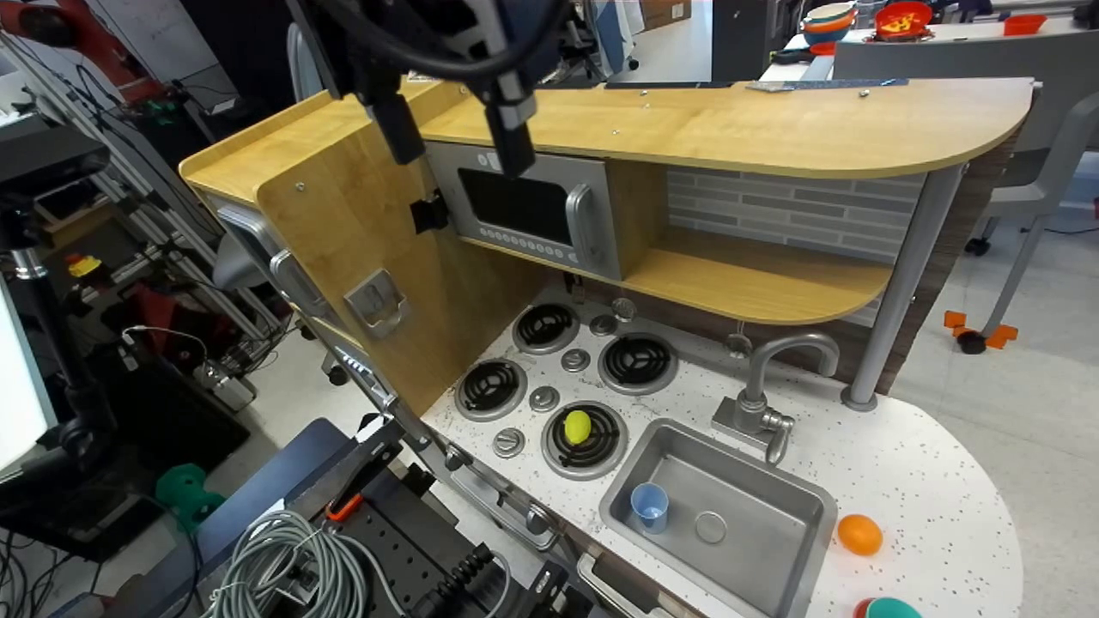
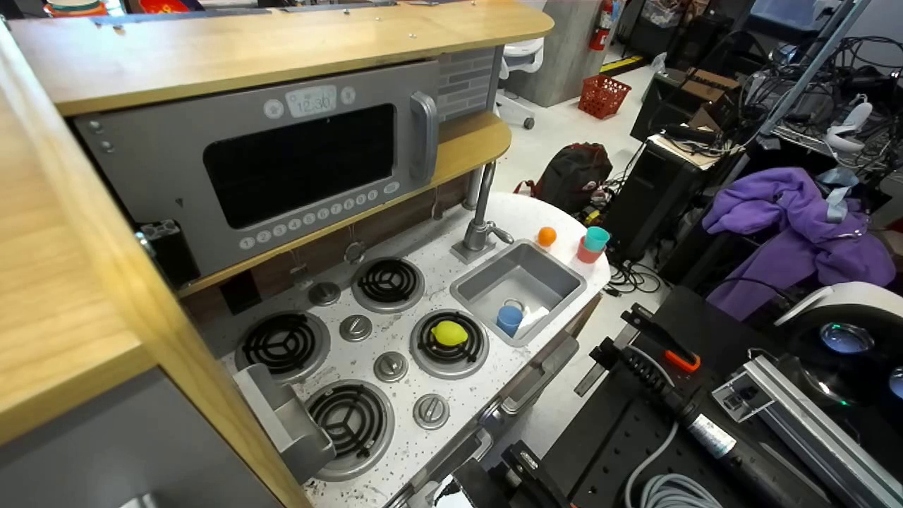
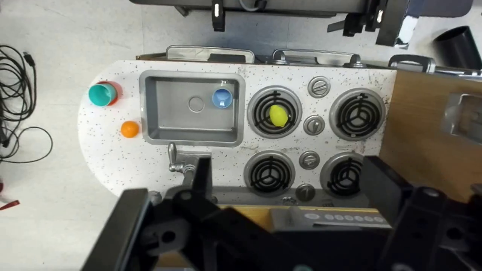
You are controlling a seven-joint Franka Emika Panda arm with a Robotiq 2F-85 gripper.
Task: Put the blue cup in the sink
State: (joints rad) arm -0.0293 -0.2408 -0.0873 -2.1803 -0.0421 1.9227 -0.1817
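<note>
The blue cup (image 3: 222, 98) stands inside the metal sink (image 3: 171, 109) — and the pincer (image 1: 459, 154) hangs up high, spread wide apart.

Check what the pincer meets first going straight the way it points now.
The pincer points down, probably at the stove near the lemon, maybe the lemon itself; depth leaves the exact spot unclear.
</note>
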